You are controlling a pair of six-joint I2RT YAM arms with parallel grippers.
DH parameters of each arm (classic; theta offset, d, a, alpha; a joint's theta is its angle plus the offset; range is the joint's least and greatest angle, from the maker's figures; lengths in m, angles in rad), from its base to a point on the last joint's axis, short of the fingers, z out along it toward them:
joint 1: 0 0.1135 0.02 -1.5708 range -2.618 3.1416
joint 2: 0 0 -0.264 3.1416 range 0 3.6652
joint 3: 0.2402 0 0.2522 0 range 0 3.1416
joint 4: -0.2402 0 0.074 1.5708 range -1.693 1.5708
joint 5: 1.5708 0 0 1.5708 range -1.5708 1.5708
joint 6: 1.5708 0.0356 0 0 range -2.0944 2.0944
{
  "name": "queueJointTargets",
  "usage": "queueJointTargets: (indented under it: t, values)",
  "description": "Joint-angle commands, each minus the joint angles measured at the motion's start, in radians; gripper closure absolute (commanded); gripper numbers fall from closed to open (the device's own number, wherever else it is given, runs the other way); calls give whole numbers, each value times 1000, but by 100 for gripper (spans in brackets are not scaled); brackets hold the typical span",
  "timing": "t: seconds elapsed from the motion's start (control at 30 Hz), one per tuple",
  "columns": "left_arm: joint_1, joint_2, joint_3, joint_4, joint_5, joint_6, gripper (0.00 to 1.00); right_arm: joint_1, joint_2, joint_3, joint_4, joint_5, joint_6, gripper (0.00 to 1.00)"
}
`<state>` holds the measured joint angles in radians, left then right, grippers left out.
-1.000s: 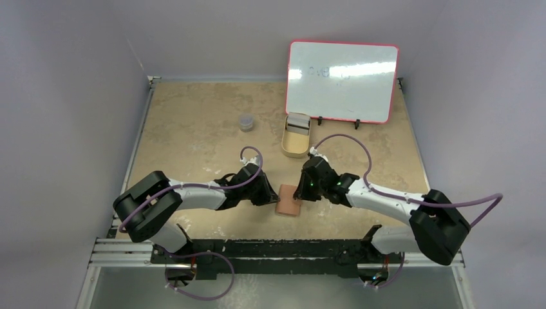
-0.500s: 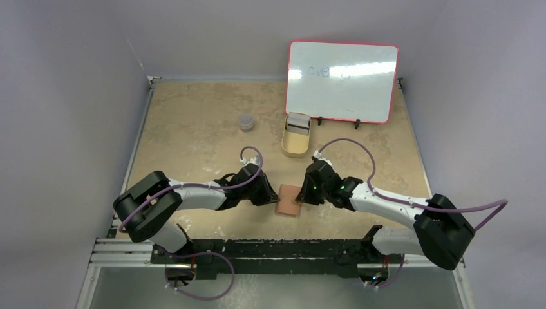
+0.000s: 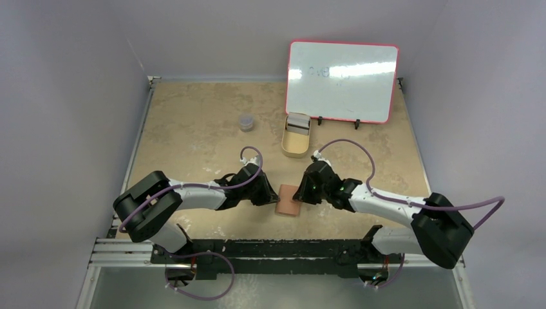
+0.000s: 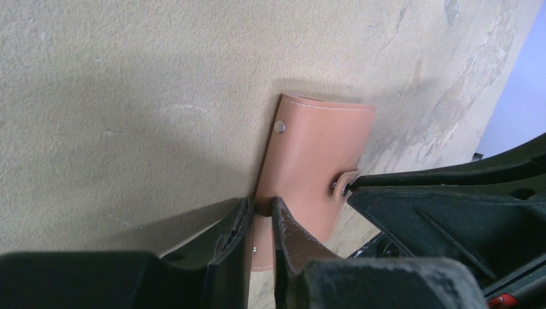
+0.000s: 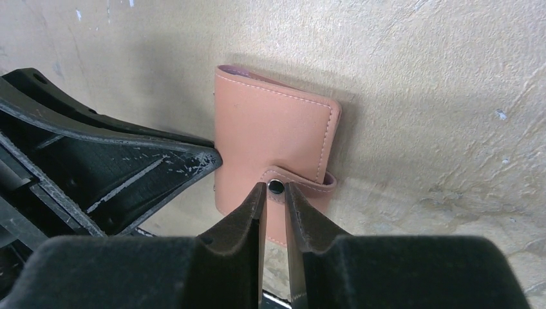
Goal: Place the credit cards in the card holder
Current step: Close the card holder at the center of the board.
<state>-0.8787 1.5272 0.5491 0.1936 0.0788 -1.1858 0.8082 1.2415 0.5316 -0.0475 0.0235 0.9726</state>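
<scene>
Jaws narrow, we are pinching the card holder (image 5: 270, 129) — left gripper (image 4: 261, 215) its edge, right gripper (image 5: 275, 196) its strap (image 5: 304, 181).

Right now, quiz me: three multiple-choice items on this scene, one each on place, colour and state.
1. Where does the card holder lie?
A) inside the tin
B) between the left pincer and the right pincer
C) beside the small grey jar

2. What colour is the frame of the whiteboard?
A) green
B) black
C) red

3. What state is the card holder in?
A) folded shut, strap across it
B) spread open flat
C) open with cards sticking out

Answers:
1 B: the top view shows a pincer at each side of it.
2 C: a red border rings the white panel.
3 A: the right wrist view shows the cover folded and the strap wrapped over its edge.
</scene>
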Motion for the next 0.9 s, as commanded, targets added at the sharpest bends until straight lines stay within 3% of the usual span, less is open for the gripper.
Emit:
queueJointTargets:
  t: [0.0, 0.87]
  values:
    - [-6, -12, 13, 0, -2, 9, 85, 6, 15, 7, 33, -2, 8, 82]
    - [-6, -13, 13, 0, 2, 13, 85, 7, 89, 62, -25, 16, -30, 87]
